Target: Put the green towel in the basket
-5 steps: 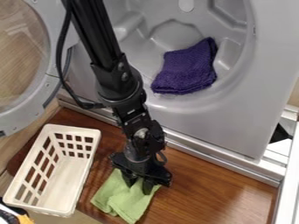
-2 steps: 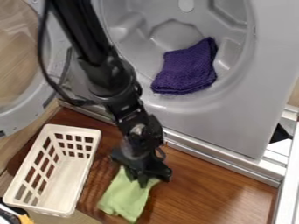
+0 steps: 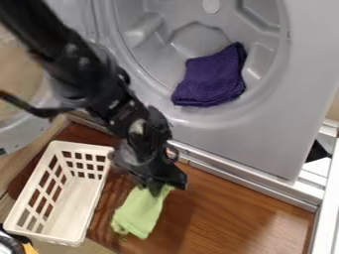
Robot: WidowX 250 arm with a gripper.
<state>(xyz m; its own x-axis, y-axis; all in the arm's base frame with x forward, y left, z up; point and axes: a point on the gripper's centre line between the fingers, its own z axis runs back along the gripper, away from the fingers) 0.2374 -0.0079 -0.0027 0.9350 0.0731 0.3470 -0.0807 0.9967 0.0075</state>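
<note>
The black gripper (image 3: 156, 188) hangs over the wooden surface, right of the basket, shut on the upper end of the green towel (image 3: 140, 213). Bunched at the top, the towel droops below the fingers toward the lower left; whether its lower end touches the wood I cannot tell. The white plastic basket (image 3: 77, 202) stands on the left, with a bare floor inside and latticed walls. Its right rim lies a short way left of the towel.
Behind stands a grey drum or dryer opening (image 3: 265, 119) with a folded purple cloth (image 3: 210, 77) in it. Its round door (image 3: 33, 130) is swung out at the upper left, behind the arm. A metal ledge (image 3: 238, 179) borders the wood (image 3: 238, 218). A black and orange object (image 3: 28, 248) sits at the lower left.
The gripper has risen and shifted slightly left, drawing the towel up with it. The towel has gone from spread on the wood to narrow and hanging. The upper arm has swung left.
</note>
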